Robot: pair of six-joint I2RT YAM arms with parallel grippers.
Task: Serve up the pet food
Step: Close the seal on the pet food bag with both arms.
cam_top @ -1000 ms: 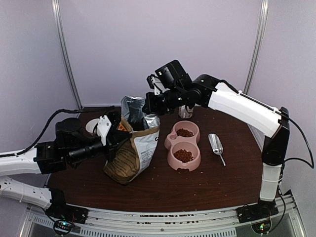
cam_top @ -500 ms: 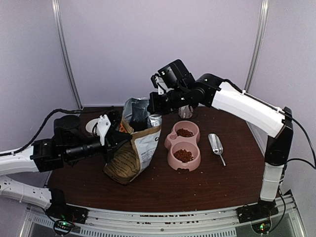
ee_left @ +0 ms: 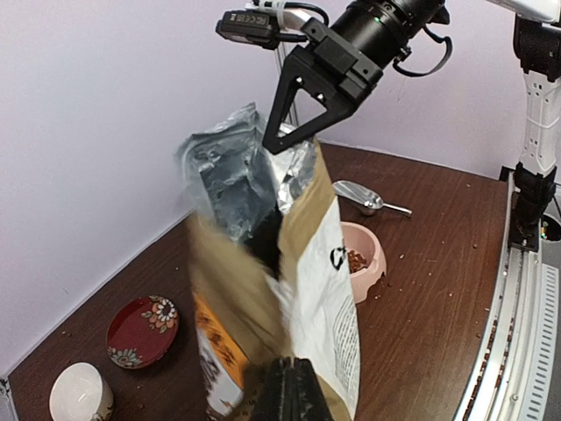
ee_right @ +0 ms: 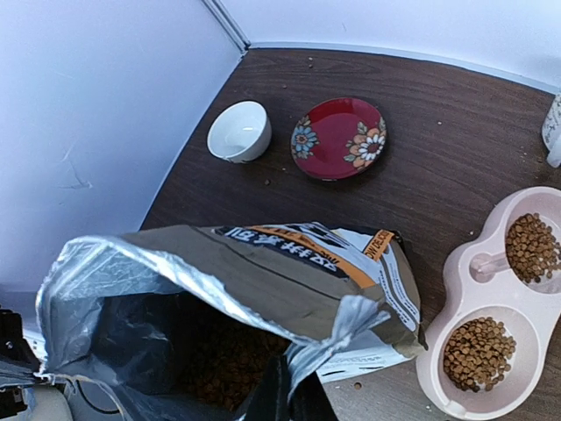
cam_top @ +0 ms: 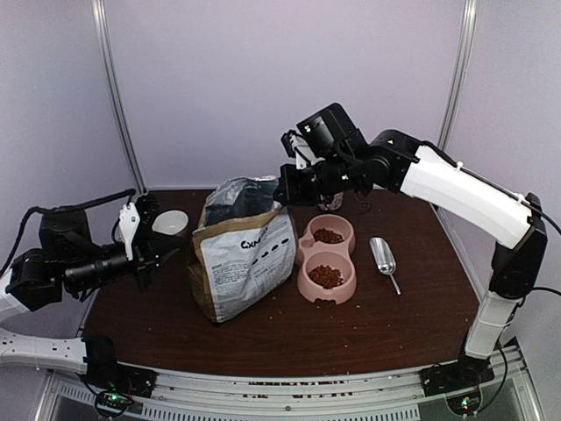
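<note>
The tan paper bag [cam_top: 244,261] with its orange band stands upright left of the pink double bowl [cam_top: 303,282], its foil mouth open. My right gripper [cam_top: 283,194] is shut on the bag's foil rim [ee_right: 351,320] from above. Brown pet food [ee_right: 219,360] shows inside the bag, and more pet food [ee_right: 478,351] fills both cups of the bowl [ee_right: 438,373]. My left gripper [cam_top: 168,254] hangs left of the bag, apart from it, shut on nothing. In the left wrist view its fingers [ee_left: 294,386] point at the blurred bag [ee_left: 316,289].
A metal scoop [cam_top: 383,255] lies right of the bowl. A white cup [cam_top: 168,223] and a red flowered saucer [ee_right: 339,138] sit at the back left. A small patterned cup [cam_top: 331,203] stands behind the bowl. Crumbs dot the brown table [cam_top: 289,338].
My left gripper has let go of the bag's side, shut, and drawn back to the left. The right gripper has risen and shifted right, pulling the bag from a lean to upright.
</note>
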